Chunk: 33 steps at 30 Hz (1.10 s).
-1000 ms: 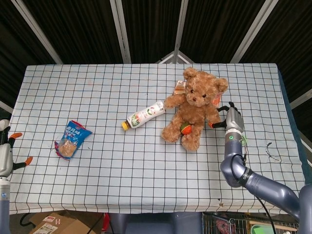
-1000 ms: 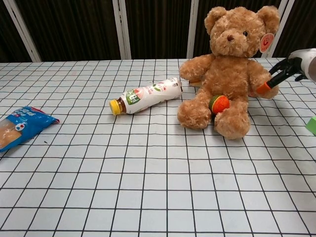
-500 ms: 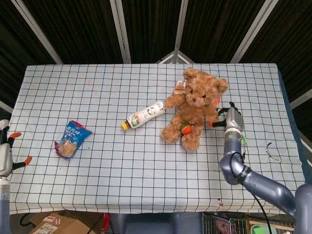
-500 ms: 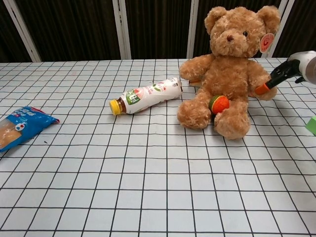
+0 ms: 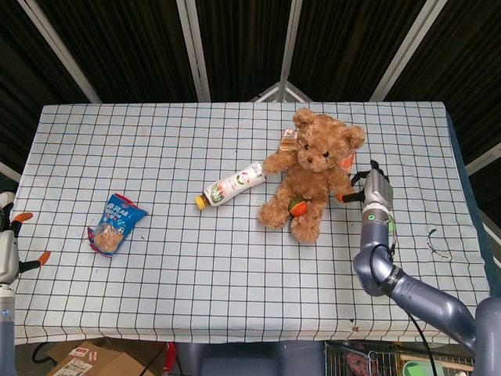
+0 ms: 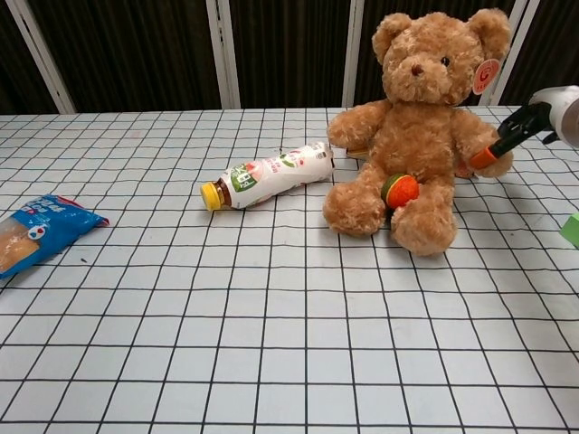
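Observation:
A brown teddy bear (image 5: 309, 176) (image 6: 416, 136) sits upright at the right middle of the checked tablecloth (image 5: 235, 266), with an orange and green ball (image 5: 297, 206) (image 6: 400, 190) between its legs. My right hand (image 5: 369, 188) (image 6: 543, 117) is just right of the bear, and an orange fingertip (image 6: 484, 159) touches the bear's outstretched paw. It holds the paw between thumb and fingers. A white drink bottle (image 5: 232, 184) (image 6: 271, 174) with a yellow cap lies on its side left of the bear. My left hand (image 5: 9, 244) hangs off the table's left edge, fingers apart and empty.
A blue snack bag (image 5: 115, 223) (image 6: 36, 231) lies near the left side. A small packet (image 5: 288, 141) sits behind the bear's arm. A green object (image 6: 572, 228) shows at the right edge. A cardboard box (image 5: 94, 362) stands below the front edge.
The bear has shifted slightly to the left and leaned a little. My right hand stays against its paw. The left hand has barely moved.

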Each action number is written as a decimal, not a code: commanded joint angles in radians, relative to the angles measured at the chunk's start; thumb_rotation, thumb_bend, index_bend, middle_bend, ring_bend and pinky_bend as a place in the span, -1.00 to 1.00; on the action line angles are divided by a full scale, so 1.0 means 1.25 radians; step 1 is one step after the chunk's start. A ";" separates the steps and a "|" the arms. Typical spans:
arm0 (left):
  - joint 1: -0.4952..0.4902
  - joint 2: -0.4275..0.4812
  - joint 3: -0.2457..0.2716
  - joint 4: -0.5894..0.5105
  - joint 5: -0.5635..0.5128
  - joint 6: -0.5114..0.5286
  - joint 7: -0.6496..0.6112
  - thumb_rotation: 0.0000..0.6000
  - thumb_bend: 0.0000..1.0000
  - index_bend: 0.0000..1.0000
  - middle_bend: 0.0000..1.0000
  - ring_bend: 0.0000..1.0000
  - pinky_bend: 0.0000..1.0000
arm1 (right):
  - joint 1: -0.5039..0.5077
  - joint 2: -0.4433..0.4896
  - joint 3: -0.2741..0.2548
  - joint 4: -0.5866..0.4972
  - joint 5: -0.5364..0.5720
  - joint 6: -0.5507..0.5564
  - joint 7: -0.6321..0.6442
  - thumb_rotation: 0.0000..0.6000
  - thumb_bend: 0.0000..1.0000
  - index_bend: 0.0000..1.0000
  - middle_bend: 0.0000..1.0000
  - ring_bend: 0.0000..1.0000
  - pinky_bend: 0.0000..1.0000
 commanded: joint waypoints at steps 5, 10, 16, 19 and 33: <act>0.001 0.000 0.002 -0.002 0.002 0.004 0.001 1.00 -0.43 -0.53 -1.00 -1.00 -1.00 | -0.011 -0.007 -0.003 0.019 -0.008 -0.029 0.009 1.00 -0.78 0.39 -0.98 -1.00 -1.00; -0.002 -0.002 0.003 0.000 -0.001 0.002 0.004 1.00 -0.42 -0.53 -1.00 -1.00 -1.00 | -0.008 0.008 0.009 -0.008 -0.032 -0.008 0.008 1.00 -0.78 0.39 -0.98 -1.00 -1.00; -0.004 -0.004 0.002 0.002 -0.007 0.000 0.008 1.00 -0.43 -0.53 -1.00 -1.00 -1.00 | -0.014 0.001 -0.003 -0.001 -0.024 -0.016 0.000 1.00 -0.78 0.39 -0.98 -1.00 -1.00; -0.004 -0.004 0.003 0.001 -0.004 0.003 0.008 1.00 -0.43 -0.53 -1.00 -1.00 -1.00 | -0.016 -0.008 -0.004 0.023 -0.008 -0.036 0.000 1.00 -0.78 0.39 -0.98 -1.00 -1.00; -0.005 -0.004 0.004 0.001 -0.006 0.004 0.007 1.00 -0.42 -0.53 -1.00 -1.00 -1.00 | -0.015 0.001 -0.003 0.006 -0.011 -0.019 -0.019 1.00 -0.78 0.39 -0.98 -1.00 -1.00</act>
